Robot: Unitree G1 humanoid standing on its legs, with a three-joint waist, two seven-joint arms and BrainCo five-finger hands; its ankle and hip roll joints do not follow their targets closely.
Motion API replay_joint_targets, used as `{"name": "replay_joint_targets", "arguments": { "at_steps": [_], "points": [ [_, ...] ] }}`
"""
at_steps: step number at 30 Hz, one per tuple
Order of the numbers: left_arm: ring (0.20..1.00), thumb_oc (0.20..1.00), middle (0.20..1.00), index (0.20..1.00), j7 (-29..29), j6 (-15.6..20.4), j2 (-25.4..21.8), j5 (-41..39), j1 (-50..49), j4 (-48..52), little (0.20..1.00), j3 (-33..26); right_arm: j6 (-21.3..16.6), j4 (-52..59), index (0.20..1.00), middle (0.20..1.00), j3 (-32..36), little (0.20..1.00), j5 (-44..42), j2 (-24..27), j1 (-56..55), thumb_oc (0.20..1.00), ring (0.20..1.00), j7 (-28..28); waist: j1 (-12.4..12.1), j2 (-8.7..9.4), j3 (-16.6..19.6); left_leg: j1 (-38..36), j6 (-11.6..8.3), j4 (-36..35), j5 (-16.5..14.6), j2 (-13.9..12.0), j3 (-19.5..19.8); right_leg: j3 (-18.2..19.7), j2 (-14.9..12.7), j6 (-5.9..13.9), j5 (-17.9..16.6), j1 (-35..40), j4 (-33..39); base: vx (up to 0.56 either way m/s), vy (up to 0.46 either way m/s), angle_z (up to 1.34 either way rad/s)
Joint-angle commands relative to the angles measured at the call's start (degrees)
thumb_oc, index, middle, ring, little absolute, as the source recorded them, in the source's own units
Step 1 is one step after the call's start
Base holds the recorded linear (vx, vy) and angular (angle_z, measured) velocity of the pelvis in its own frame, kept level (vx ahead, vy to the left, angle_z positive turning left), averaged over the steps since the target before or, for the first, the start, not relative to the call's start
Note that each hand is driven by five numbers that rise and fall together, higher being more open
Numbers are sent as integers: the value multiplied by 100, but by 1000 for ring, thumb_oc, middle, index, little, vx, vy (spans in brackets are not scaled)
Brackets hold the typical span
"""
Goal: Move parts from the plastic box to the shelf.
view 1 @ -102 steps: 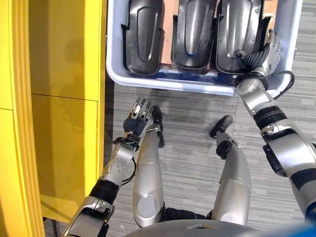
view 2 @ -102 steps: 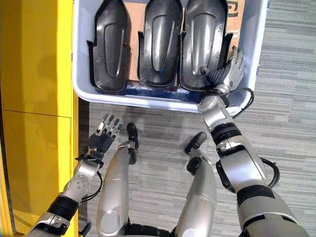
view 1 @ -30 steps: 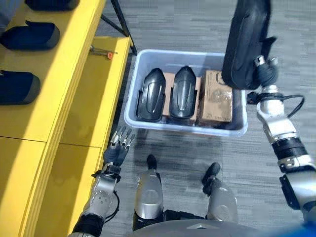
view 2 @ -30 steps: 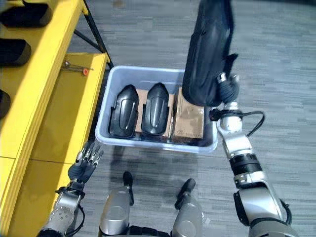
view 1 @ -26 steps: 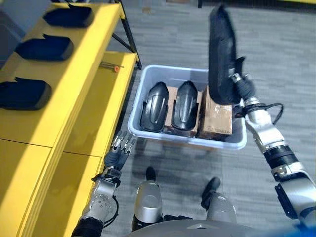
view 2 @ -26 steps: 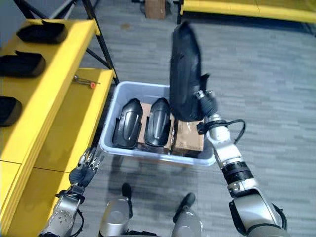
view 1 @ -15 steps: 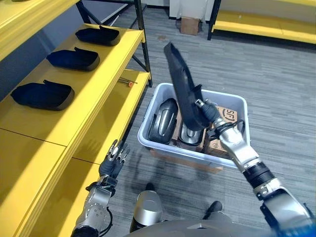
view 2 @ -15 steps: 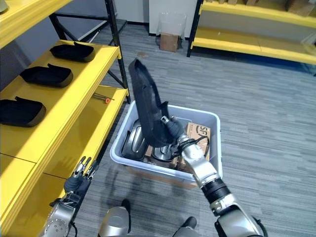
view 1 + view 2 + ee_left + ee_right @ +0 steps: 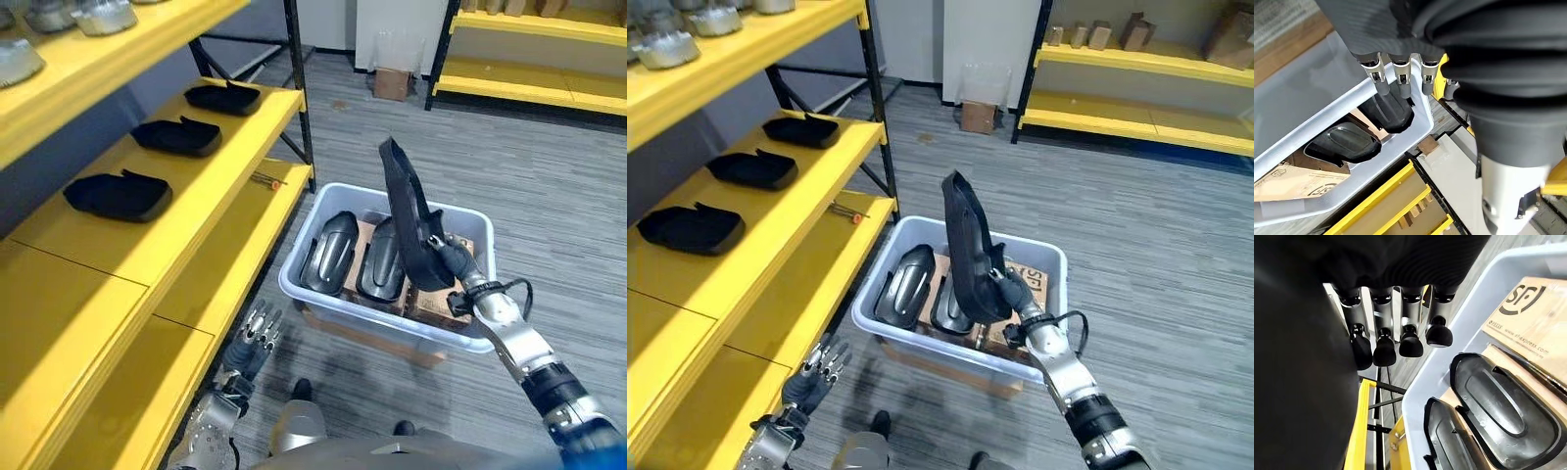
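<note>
I hold the right hand (image 9: 1011, 291) curled on a black part (image 9: 966, 251), upright above the plastic box (image 9: 884, 328), for carrying to the shelf (image 9: 798, 230) at nine o'clock; left hand (image 9: 813, 377) relaxed open, empty.

The right hand (image 9: 1011, 291), its fingers (image 9: 1383, 345) curled on a long black part (image 9: 409, 227), has lifted it out of the grey plastic box (image 9: 315, 302), baring a cardboard carton (image 9: 438, 296) beneath. The part stands tilted above the box, two parts remaining below the fingers.
</note>
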State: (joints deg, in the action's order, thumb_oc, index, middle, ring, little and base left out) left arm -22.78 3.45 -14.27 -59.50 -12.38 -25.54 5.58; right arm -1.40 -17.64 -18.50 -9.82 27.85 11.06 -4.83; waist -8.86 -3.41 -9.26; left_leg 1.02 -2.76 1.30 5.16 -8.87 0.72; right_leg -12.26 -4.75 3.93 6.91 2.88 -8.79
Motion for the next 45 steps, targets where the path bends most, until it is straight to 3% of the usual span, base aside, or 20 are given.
{"name": "replay_joint_targets", "arguments": {
  "at_steps": [1,7,10,13,18,20,21,25,28,33,36,40,41,43,45],
  "points": [
    [1000,1000,1000,1000,-266,-1,-380,252,280,379,1000,-178,-623,652,200,200,135,200,114,-329,533,200,200,12,-84,416,56,-399,210,-240,-477,986,-163,243,308,-115,-375,343,678,13,-110,29],
    [1000,1000,1000,1000,-436,-133,-415,496,240,381,1000,-192,-574,712,200,200,108,200,286,-384,503,200,200,-126,-112,365,132,-333,117,-83,-496,942,-369,-19,231,-131,-378,401,721,-3,-86,48],
    [1000,1000,1000,1000,-581,-174,-435,638,258,358,1000,-132,-538,868,200,200,166,200,374,-365,380,200,200,-272,29,375,89,-195,9,315,-570,791,-1111,-373,93,-122,-374,432,679,-83,-24,100],
    [1000,1000,1000,1000,-623,-62,-451,913,385,374,1000,-41,-467,874,200,200,186,200,327,-370,452,200,200,-331,156,424,11,-57,-78,769,-613,385,-1767,-730,-126,-131,-317,372,426,-120,32,116],
    [1000,1000,1000,1000,-510,-202,-447,618,539,541,1000,-94,-326,782,200,200,114,200,375,-375,670,200,200,-298,230,448,-23,-286,-216,879,-562,-275,-2256,-1138,-401,-87,-24,375,9,-59,150,68],
    [1000,1000,1000,1000,-558,-300,-400,759,686,536,1000,15,-179,792,200,200,32,200,295,-312,762,200,200,-476,373,405,48,-465,-416,703,-176,-854,-2971,-1595,-541,-85,107,376,-163,-75,371,90],
    [1000,1000,1000,1000,-534,-284,-399,783,700,528,1000,65,-148,805,200,200,10,200,285,-296,774,200,200,-497,394,387,61,-488,-457,655,-85,-911,-3043,-1660,-552,-85,117,380,-176,-39,448,121],
    [1000,1000,1000,1000,-318,-110,-464,853,723,511,1000,202,-108,803,200,200,-133,200,220,-266,821,200,200,-430,343,301,115,-449,-411,469,-71,-746,-3013,-1840,-682,-15,143,418,-278,25,400,88],
    [1000,1000,1000,1000,89,-24,-577,719,629,673,1000,100,-179,860,200,200,-190,200,299,-235,768,200,200,-277,182,272,171,-445,-247,265,-141,-341,-2787,-1852,-708,98,70,483,-198,48,505,64],
    [1000,1000,1000,1000,63,98,-626,854,507,711,1000,1,-152,892,200,200,-223,200,306,-234,795,200,200,-134,-17,274,209,-455,-105,104,-211,-30,-2575,-1878,-737,204,-7,543,-89,22,290,40],
    [1000,1000,1000,1000,-42,282,-651,777,468,776,1000,-59,-76,981,200,200,-267,200,431,-274,850,200,200,-154,-215,275,207,-479,128,16,-350,292,-2374,-1891,-834,320,-27,527,-189,-14,479,44],
    [1000,1000,1000,1000,-179,209,-640,874,531,615,1000,-69,23,1012,200,200,-199,200,471,-378,830,200,200,-281,-324,295,188,-470,464,-98,-527,723,-2168,-1721,-1165,516,-299,353,-980,3,317,68],
    [1000,1000,1000,1000,-100,407,-645,1000,536,545,1000,-24,34,957,200,200,-156,200,584,-390,870,200,200,-227,-293,292,152,-589,577,-190,-631,857,-2125,-1556,-1182,598,-425,75,-1433,51,234,52],
    [1000,1000,1000,1000,23,463,-668,864,574,514,1000,-8,11,981,200,200,-178,200,707,-364,857,200,200,-253,-224,335,96,-617,584,-187,-705,903,-2081,-1419,-1009,623,-485,-43,-1347,33,89,55],
    [1000,1000,1000,1000,41,610,-662,684,588,457,1000,-23,-35,1080,200,200,-209,200,700,-303,857,200,200,-207,-172,412,-21,-681,497,-170,-757,881,-2064,-1481,-855,605,-645,-135,-769,8,-16,71]
  ]
}}
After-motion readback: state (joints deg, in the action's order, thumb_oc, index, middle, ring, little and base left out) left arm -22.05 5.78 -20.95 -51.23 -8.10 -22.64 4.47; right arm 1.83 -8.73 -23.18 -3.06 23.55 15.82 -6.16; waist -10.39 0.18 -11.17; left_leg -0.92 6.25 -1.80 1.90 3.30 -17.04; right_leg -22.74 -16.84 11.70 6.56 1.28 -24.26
